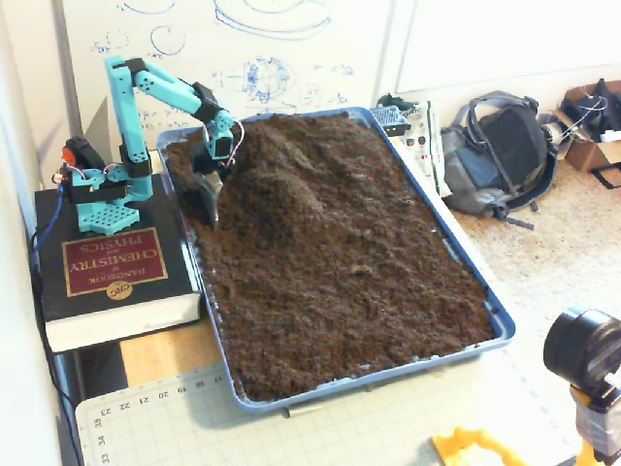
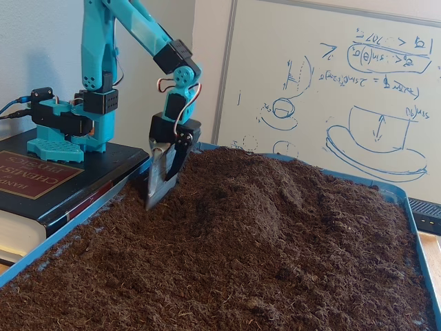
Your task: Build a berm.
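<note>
One berm (image 1: 291, 184) (image 2: 269, 200) near tray (image 1: 466, 282) far end: loose, crumbly soil, ungraspable; judged push-only. Gripper (image 1: 211, 199) (image 2: 157, 187) jaws near-closed around grey blade (image 2: 160, 176), tip buried beside berm.

Light wooden tabletop (image 1: 160, 354), carrying a blue rectangular plastic tray (image 1: 497, 325) filled with dark-brown loose soil (image 1: 340, 262), a thick black hardcover book (image 1: 107, 277), and a pale gridded cutting mat (image 1: 175, 417).

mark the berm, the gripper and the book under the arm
berm (image 2: 255, 200): low fixed view, crest of the mound.
gripper (image 2: 153, 200): low fixed view, tips of the fingers at the soil.
book (image 1: 114, 260): high fixed view, red cover label.
</note>
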Controlling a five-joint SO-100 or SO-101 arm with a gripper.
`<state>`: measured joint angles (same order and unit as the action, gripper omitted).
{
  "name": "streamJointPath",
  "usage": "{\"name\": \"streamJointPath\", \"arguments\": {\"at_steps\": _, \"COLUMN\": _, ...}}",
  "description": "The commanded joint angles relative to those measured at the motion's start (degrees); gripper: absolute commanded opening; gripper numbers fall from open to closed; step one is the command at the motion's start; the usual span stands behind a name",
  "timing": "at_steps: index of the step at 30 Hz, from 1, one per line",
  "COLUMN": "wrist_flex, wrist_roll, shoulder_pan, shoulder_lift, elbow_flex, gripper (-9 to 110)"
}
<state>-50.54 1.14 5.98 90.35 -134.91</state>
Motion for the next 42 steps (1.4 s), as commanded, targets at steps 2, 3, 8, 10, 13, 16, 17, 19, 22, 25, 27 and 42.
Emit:
{"name": "streamJointPath", "arguments": {"at_steps": 2, "wrist_flex": 1.6, "wrist_roll": -0.4, "shoulder_pan": 0.4, "shoulder_lift": -4.1, "elbow_flex": 1.0, "gripper": 0}}
{"name": "streamJointPath", "arguments": {"at_steps": 3, "wrist_flex": 2.9, "wrist_roll": -0.4, "shoulder_pan": 0.4, "shoulder_lift": -5.0, "elbow_flex": 1.1, "gripper": 0}}
{"name": "streamJointPath", "arguments": {"at_steps": 8, "wrist_flex": 14.0, "wrist_roll": -0.5, "shoulder_pan": 0.4, "shoulder_lift": -8.4, "elbow_flex": 4.5, "gripper": 0}}
{"name": "streamJointPath", "arguments": {"at_steps": 10, "wrist_flex": 18.3, "wrist_roll": -0.5, "shoulder_pan": 0.4, "shoulder_lift": -9.3, "elbow_flex": 6.5, "gripper": 0}}
{"name": "streamJointPath", "arguments": {"at_steps": 13, "wrist_flex": 22.5, "wrist_roll": -0.5, "shoulder_pan": 0.4, "shoulder_lift": -11.3, "elbow_flex": 9.4, "gripper": 0}}
{"name": "streamJointPath", "arguments": {"at_steps": 16, "wrist_flex": 24.3, "wrist_roll": -0.5, "shoulder_pan": 0.3, "shoulder_lift": -13.2, "elbow_flex": 12.4, "gripper": 0}}
{"name": "streamJointPath", "arguments": {"at_steps": 17, "wrist_flex": 24.4, "wrist_roll": -0.5, "shoulder_pan": 0.3, "shoulder_lift": -13.4, "elbow_flex": 13.4, "gripper": 0}}
{"name": "streamJointPath", "arguments": {"at_steps": 19, "wrist_flex": 24.4, "wrist_roll": -0.5, "shoulder_pan": 0.3, "shoulder_lift": -13.6, "elbow_flex": 15.6, "gripper": 0}}
{"name": "streamJointPath", "arguments": {"at_steps": 22, "wrist_flex": 24.4, "wrist_roll": -0.5, "shoulder_pan": 0.3, "shoulder_lift": -13.5, "elbow_flex": 18.6, "gripper": 0}}
{"name": "streamJointPath", "arguments": {"at_steps": 25, "wrist_flex": 24.4, "wrist_roll": -0.5, "shoulder_pan": 0.3, "shoulder_lift": -13.4, "elbow_flex": 20.9, "gripper": 0}}
{"name": "streamJointPath", "arguments": {"at_steps": 27, "wrist_flex": 24.3, "wrist_roll": -0.5, "shoulder_pan": 0.4, "shoulder_lift": -13.4, "elbow_flex": 21.5, "gripper": 0}}
{"name": "streamJointPath", "arguments": {"at_steps": 42, "wrist_flex": 20.3, "wrist_roll": -0.5, "shoulder_pan": 2.4, "shoulder_lift": 2.5, "elbow_flex": 20.0, "gripper": 0}}
